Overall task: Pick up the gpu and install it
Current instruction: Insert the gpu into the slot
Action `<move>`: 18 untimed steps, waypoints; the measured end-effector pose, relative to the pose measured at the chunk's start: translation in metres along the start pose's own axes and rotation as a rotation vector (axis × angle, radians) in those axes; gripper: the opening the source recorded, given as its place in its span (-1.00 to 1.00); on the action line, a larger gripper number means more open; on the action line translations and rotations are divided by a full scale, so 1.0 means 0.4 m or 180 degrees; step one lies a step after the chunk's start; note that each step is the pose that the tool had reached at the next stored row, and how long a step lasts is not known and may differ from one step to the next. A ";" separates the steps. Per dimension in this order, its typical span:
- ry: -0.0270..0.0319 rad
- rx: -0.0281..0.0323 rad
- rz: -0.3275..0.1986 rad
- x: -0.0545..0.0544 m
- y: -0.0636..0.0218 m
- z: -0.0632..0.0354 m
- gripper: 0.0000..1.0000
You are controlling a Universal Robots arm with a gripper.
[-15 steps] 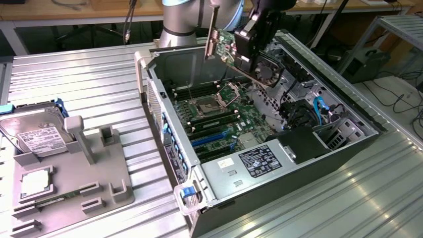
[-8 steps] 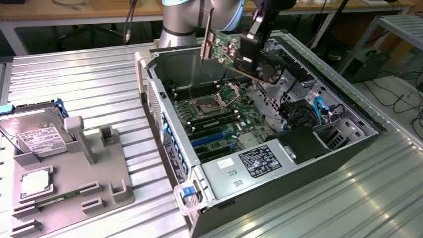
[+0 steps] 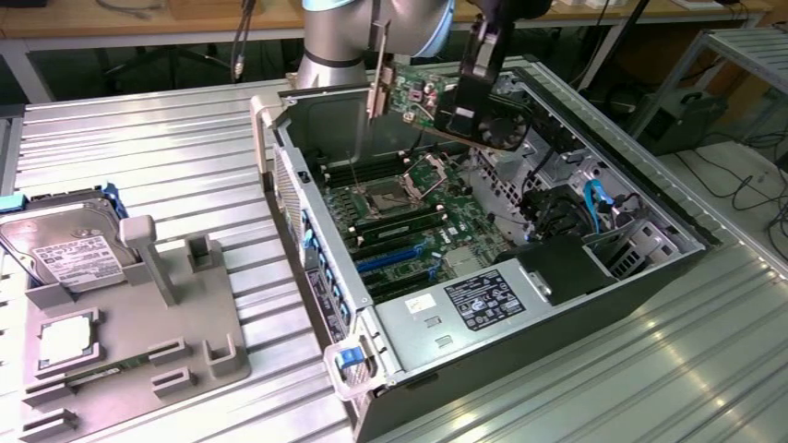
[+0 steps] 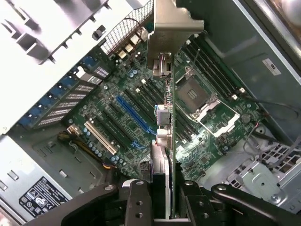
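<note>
Bench: ribbed metal tabletop (image 3: 161, 148), brightly lit.
Behind: wooden table (image 3: 148, 23), cables (image 3: 751, 189) on floor.

No print is legible: labels on the power supply (image 3: 490, 302) and hard drive (image 3: 70, 251) are too small.

Open room above the motherboard (image 3: 412, 217), case walls (image 3: 323, 198) around.

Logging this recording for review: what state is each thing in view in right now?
gpu: held in the air above the open case, not yet seated.
gripper: shut on the gpu.
computer case: lying on its side, side panel off.
CPU socket: open, empty.
hard drive: resting in the grey holder.
</note>
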State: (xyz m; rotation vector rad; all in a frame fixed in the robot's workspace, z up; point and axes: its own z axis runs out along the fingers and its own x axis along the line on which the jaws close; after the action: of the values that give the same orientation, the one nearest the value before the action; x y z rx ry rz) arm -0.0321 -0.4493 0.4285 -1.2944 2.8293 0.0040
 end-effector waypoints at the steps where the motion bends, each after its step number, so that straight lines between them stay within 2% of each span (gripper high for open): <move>1: -0.0001 -0.0003 -0.0090 0.000 0.000 0.000 -0.44; 7: -0.0005 -0.0013 -0.0467 0.000 0.000 0.000 -0.44; 10: -0.0008 -0.0022 -0.0786 0.000 0.000 0.000 -0.44; 12: -0.0008 -0.0026 -0.0931 0.000 0.000 0.001 -0.44; 15: -0.0011 -0.0035 -0.1266 0.000 0.000 0.004 -0.44; 17: -0.0013 -0.0044 -0.1639 0.000 0.000 0.008 -0.44; 18: -0.0013 -0.0047 -0.1744 0.000 0.000 0.009 -0.44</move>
State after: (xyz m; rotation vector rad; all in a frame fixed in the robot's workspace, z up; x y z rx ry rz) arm -0.0322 -0.4494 0.4249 -2.0138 2.3754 0.0141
